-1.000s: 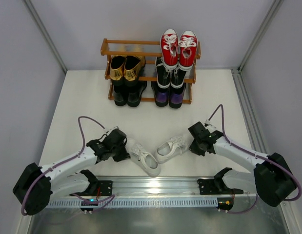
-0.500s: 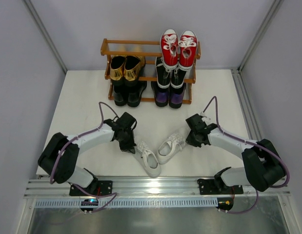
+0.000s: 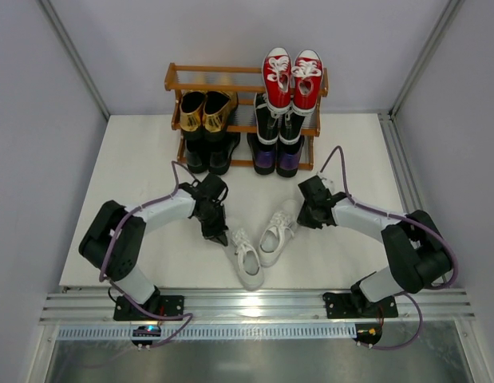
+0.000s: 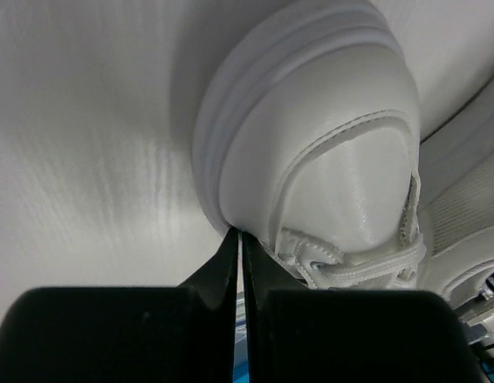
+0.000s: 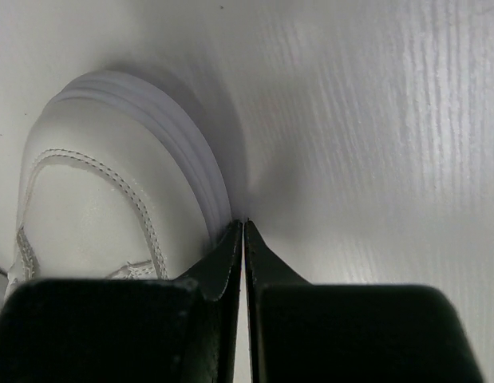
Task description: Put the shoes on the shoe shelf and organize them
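Top external: left end effector (image 3: 219, 237), right end effector (image 3: 300, 216) clenched empty against white sneakers (image 3: 247, 260); shelf (image 3: 231, 69) behind.

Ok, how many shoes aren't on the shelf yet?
2: white sneakers on the table, one at the left end effector, one at the right end effector. None seem hidden.

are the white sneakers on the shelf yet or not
Not on the shelf. Both white sneakers sit soles down on the table, out in front of the shoe shelf and apart from it.
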`<state>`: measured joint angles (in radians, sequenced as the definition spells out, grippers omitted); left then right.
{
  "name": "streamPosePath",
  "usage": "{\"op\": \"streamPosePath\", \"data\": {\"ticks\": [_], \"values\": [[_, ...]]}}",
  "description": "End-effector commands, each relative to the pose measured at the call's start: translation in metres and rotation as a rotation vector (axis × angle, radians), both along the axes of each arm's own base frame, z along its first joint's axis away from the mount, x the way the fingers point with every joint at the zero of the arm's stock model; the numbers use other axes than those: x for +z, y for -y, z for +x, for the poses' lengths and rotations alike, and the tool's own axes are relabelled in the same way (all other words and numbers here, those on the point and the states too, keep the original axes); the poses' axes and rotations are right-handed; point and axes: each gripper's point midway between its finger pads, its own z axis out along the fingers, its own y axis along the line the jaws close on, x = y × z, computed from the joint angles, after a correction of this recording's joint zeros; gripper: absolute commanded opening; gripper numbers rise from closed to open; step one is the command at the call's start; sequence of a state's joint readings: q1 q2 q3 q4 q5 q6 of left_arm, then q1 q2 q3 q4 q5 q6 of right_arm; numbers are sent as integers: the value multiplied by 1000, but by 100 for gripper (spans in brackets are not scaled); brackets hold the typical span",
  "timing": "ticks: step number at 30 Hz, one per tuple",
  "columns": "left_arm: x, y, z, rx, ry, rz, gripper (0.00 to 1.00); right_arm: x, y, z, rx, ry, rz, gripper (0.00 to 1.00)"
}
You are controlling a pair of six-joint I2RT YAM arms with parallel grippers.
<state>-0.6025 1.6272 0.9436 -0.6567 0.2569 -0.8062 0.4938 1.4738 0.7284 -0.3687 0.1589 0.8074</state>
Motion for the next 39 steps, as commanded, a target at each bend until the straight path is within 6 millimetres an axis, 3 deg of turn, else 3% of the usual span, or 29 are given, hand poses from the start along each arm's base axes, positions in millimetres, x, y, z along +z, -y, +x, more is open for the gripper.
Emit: {"op": "streamPosePath", "data": {"ticks": [1, 5, 10, 13, 14, 16, 17, 19, 20, 22, 24, 26, 27, 29, 31, 33, 39], "values": [[87, 99, 142, 39, 578, -402, 0, 14, -24, 22, 70, 63, 73, 4], [112, 108, 151, 6, 620, -436, 0, 15, -26, 22, 85, 64, 79, 4], [119, 112, 154, -2, 623, -440, 0, 15, -27, 19, 99, 60, 85, 4], [113, 104, 147, 7, 603, -413, 0, 15, -25, 16, 100, 58, 81, 4], [120, 100, 145, 10, 619, -410, 0, 13, -24, 13, 99, 54, 79, 4], [112, 79, 136, 48, 614, -324, 0, 14, -22, 12, 95, 56, 82, 4], [130, 68, 132, 68, 658, -316, 0, 13, -22, 9, 98, 52, 83, 4], [119, 30, 123, 145, 664, -157, 0, 14, -23, 6, 99, 49, 94, 4], [141, 16, 114, 178, 708, -153, 0, 13, -22, 3, 100, 44, 97, 4], [135, -16, 96, 224, 707, -50, 0, 15, -26, -1, 111, 48, 110, 4], [152, -31, 78, 264, 735, -62, 0, 14, -29, -7, 123, 47, 112, 4], [134, -41, 51, 238, 665, -30, 0, 17, -34, -13, 141, 54, 115, 4], [135, -43, 39, 242, 653, -52, 0, 17, -35, -16, 145, 52, 115, 4], [112, -39, 11, 194, 578, -69, 0, 18, -37, -20, 151, 56, 117, 4], [106, -33, -9, 177, 548, -110, 0, 18, -40, -24, 160, 53, 120, 4], [86, -38, -24, 169, 499, -83, 0, 17, -42, -26, 166, 51, 120, 4], [54, -48, -55, 131, 384, 8, 0, 18, -44, -28, 174, 47, 115, 4]]}}
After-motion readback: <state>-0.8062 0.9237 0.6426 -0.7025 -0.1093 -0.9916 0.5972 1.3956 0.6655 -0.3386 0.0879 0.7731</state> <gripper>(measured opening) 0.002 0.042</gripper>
